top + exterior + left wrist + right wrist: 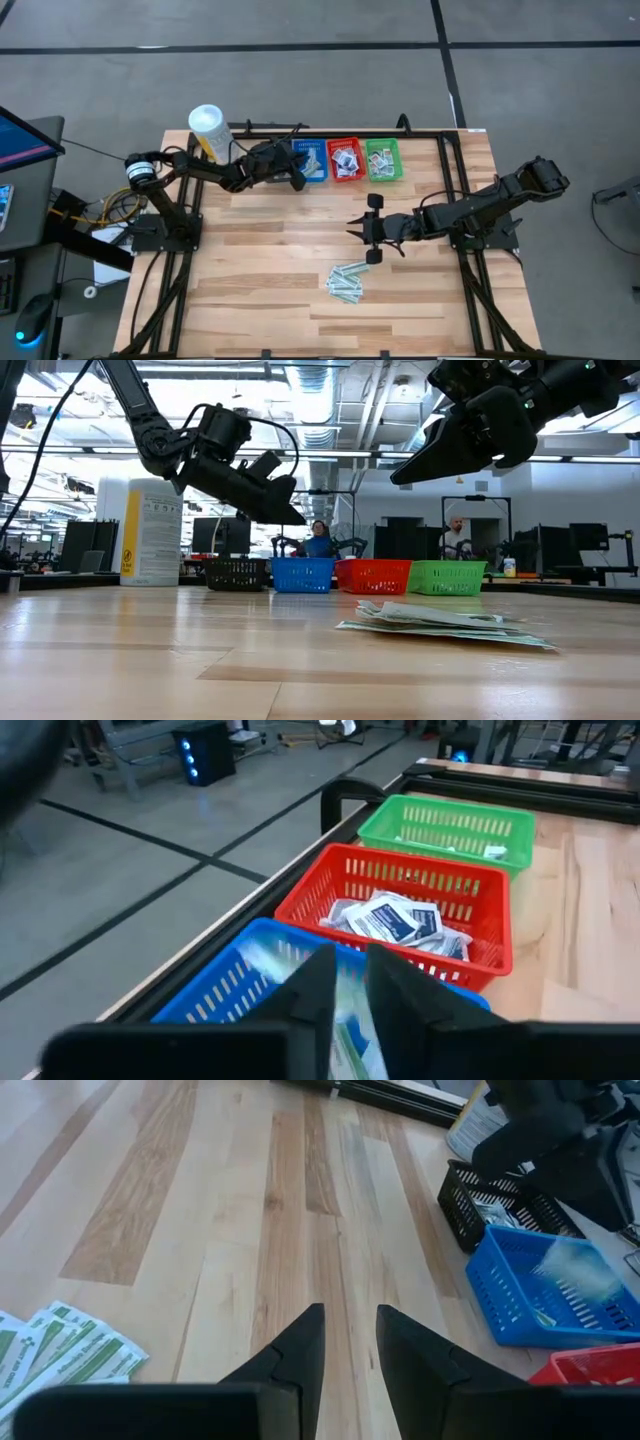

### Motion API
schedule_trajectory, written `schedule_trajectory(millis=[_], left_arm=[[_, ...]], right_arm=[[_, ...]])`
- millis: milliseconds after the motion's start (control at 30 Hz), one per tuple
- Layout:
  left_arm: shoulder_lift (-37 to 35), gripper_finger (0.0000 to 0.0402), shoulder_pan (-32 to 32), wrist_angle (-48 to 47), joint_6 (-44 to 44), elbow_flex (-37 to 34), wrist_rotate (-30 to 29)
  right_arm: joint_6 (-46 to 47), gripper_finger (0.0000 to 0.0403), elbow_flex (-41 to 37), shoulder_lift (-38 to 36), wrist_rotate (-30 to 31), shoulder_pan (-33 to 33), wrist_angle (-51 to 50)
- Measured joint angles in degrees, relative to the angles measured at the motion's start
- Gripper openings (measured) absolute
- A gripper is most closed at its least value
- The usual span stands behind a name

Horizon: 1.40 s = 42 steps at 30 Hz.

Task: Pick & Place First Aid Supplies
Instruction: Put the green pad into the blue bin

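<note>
Overhead: left gripper (297,170) hung over the blue basket (310,160) at upper centre of frame, fingers a little apart, nothing visibly pinched. Right gripper (358,228) hovered at mid-frame above bare table (260,260), fingers slightly parted, empty. Pile of pale-green strips (347,281) lay loose on the wood just below that gripper. Red basket (345,159) and green basket (383,159) sat right of the blue one, each with white packets inside; white tub (207,129) stood at the row's left.

Table height: strips (440,622) lay flat in right foreground; black basket (236,572) led the row in the background, with the left gripper (290,512) above the blue one.

Left wrist: narrow gap between dark fingers (315,990), above the blue basket (225,990); white packets (395,918) filled the red basket behind.

Right wrist: fingers (300,1345) stood slightly spread over bare wood, strips (60,1352) at lower left of frame.
</note>
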Motion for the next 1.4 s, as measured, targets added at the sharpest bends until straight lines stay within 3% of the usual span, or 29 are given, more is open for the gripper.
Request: schedule_trajectory(millis=[233,433,800,967,1133,1400], left_arm=[[0.00,0.0123,0.00,-1.00,-2.48,0.00,-0.04],[0.00,0.0147,-0.50,-1.45,-2.91,0.00,0.65],[0.00,0.0150,-9.74,-1.43,-4.45,0.00,11.19],[0.00,0.0150,-15.54,-1.43,-4.79,0.00,11.17],[-0.02,0.0150,-19.80,-1.32,-4.79,0.00,10.71],[-0.02,0.0150,-22.30,-0.97,-4.79,0.00,10.54]], right_arm=[[0.01,0.0088,0.00,0.00,0.00,0.01,0.00],[1.23,0.0088,0.00,0.00,-0.31,0.18,-0.48],[9.14,0.0088,0.00,0.00,-24.20,1.95,-11.69],[10.04,0.0088,0.00,0.00,-23.31,5.59,-12.26],[13.92,0.0088,0.00,0.00,-16.31,7.11,-11.85],[14.13,0.0088,0.00,0.00,-16.37,8.10,-12.02]])
